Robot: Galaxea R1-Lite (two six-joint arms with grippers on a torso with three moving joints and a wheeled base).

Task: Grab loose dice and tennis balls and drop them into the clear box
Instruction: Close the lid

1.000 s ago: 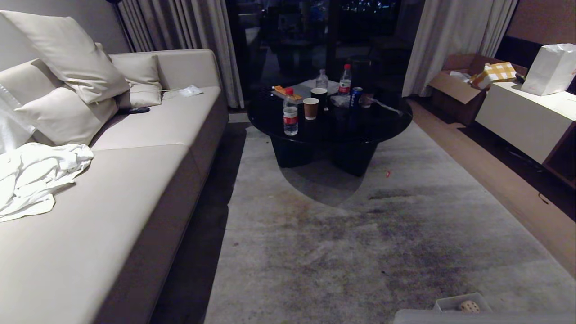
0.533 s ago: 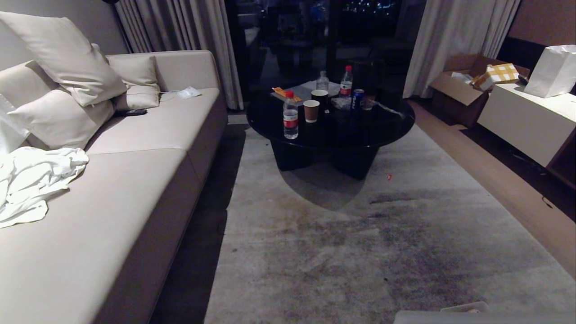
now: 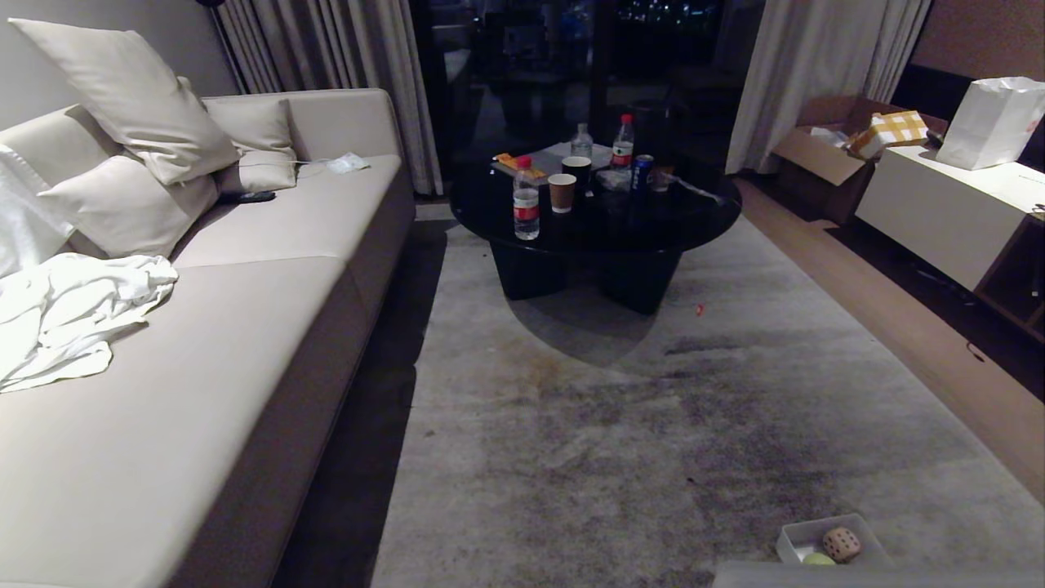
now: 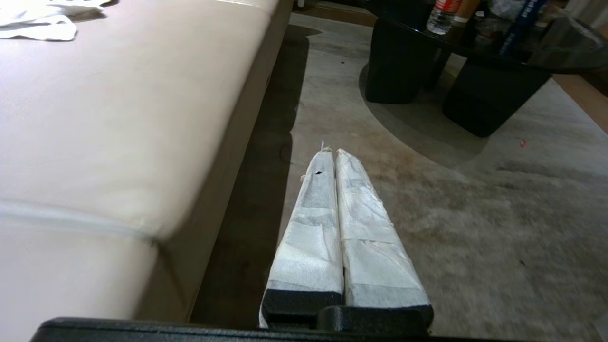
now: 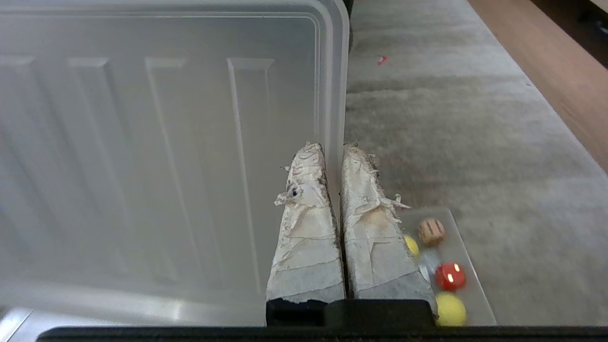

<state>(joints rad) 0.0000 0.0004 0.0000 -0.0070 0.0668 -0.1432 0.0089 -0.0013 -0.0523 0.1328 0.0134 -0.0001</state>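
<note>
The clear box [image 3: 804,527] sits on the carpet at the bottom right of the head view. It holds a beige die [image 3: 841,543] and a yellow-green tennis ball [image 3: 818,559]. In the right wrist view the box [image 5: 475,289] holds the beige die [image 5: 431,231], a red die [image 5: 450,276] and two yellow pieces too blurred to name. My right gripper [image 5: 332,147] is shut on the rim of a ribbed clear lid [image 5: 166,142], held above and beside the box. My left gripper [image 4: 331,151] is shut and empty over the carpet beside the sofa.
A long beige sofa [image 3: 245,327] with cushions and a white cloth [image 3: 73,314] runs along the left. A black round coffee table [image 3: 596,220] with bottles and cups stands ahead on the grey carpet [image 3: 612,457]. Wooden floor, a cabinet [image 3: 947,212] and a cardboard box [image 3: 824,155] lie to the right.
The whole head view has swayed, so the camera moved. The clear box slid almost out of the bottom edge, then came back further into view, now showing a tennis ball too.
</note>
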